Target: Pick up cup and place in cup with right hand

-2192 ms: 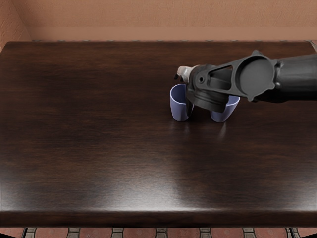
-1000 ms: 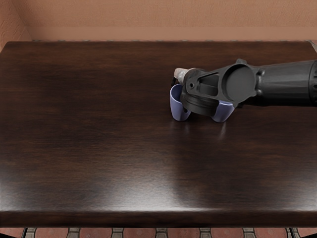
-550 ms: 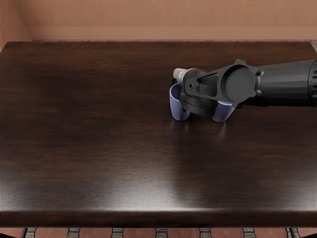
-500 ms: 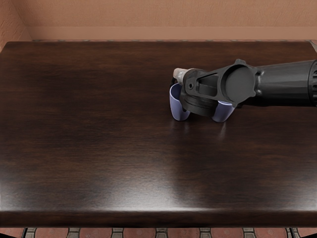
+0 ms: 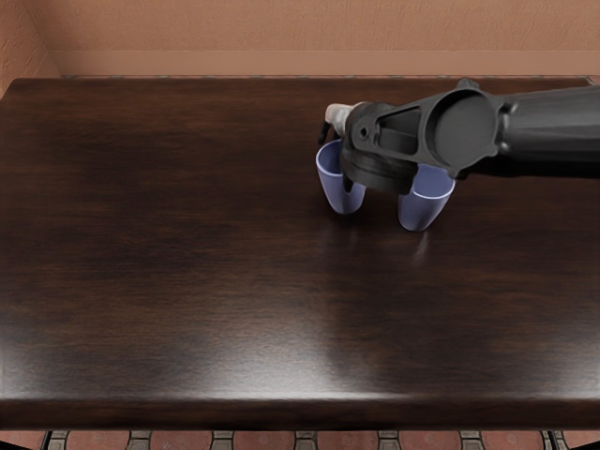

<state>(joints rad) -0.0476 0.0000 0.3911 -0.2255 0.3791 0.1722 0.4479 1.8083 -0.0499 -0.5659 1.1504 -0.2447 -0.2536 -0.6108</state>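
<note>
Two blue-violet cups show in the head view. The left cup (image 5: 340, 187) is off the table and leans slightly, its base to the right of its rim. My right hand (image 5: 339, 117) is at this cup's far and right sides, shut on it; the wrist hides most of the fingers and part of the rim. The other cup (image 5: 424, 202) stands upright on the table to the right, apart from the held one, with its upper left part behind the wrist. No left arm is visible.
The dark wooden table (image 5: 187, 272) fills most of the view. My right forearm (image 5: 553, 131) reaches in from the right edge, above the table's far right part. A brown wall (image 5: 281, 37) rises beyond the far edge.
The left cup has risen with my right hand and tipped a little. Wrist and forearm have shifted up in the picture, uncovering more of the right cup, which stayed put.
</note>
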